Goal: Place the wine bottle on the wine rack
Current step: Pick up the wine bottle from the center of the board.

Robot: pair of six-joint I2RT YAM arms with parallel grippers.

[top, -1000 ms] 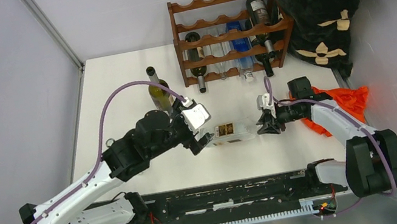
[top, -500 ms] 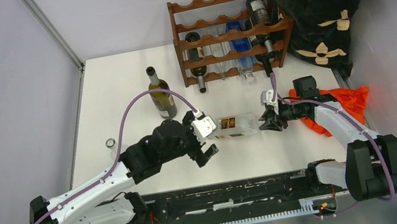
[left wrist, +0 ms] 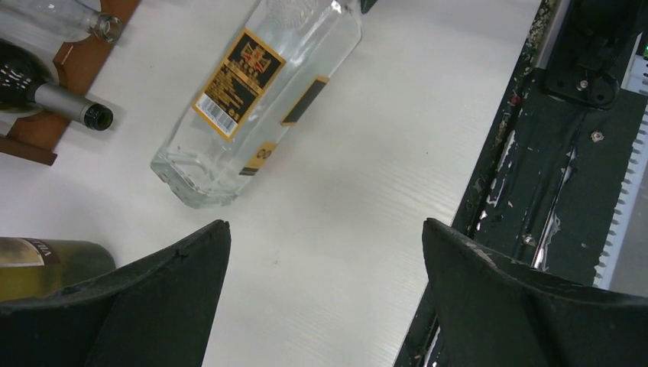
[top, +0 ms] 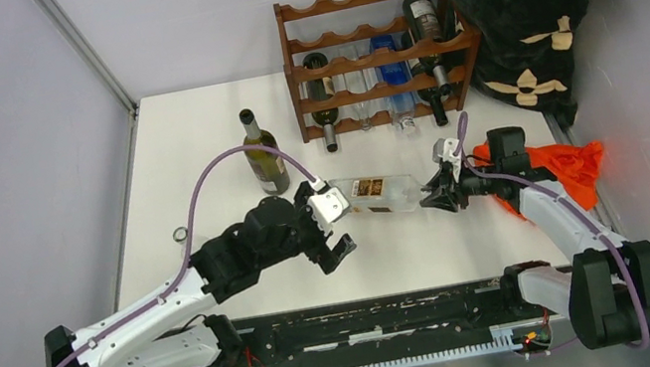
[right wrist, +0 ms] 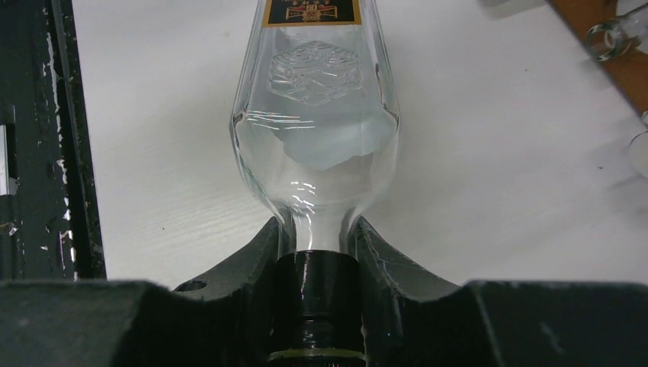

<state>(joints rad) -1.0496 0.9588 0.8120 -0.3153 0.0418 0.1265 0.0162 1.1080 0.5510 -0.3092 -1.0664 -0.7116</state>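
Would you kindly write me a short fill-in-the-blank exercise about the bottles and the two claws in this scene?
1. The right claw grips the clear bottle by its ____.
2. The left claw is open and holds ____.
3. The green bottle stands ____ on the table, left of the wine rack.

Missing words: neck; nothing; upright.

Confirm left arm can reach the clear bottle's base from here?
Probably yes: the left fingers stand open short of the base of the clear bottle, only bare table between. The right fingers grip its neck, the far end.
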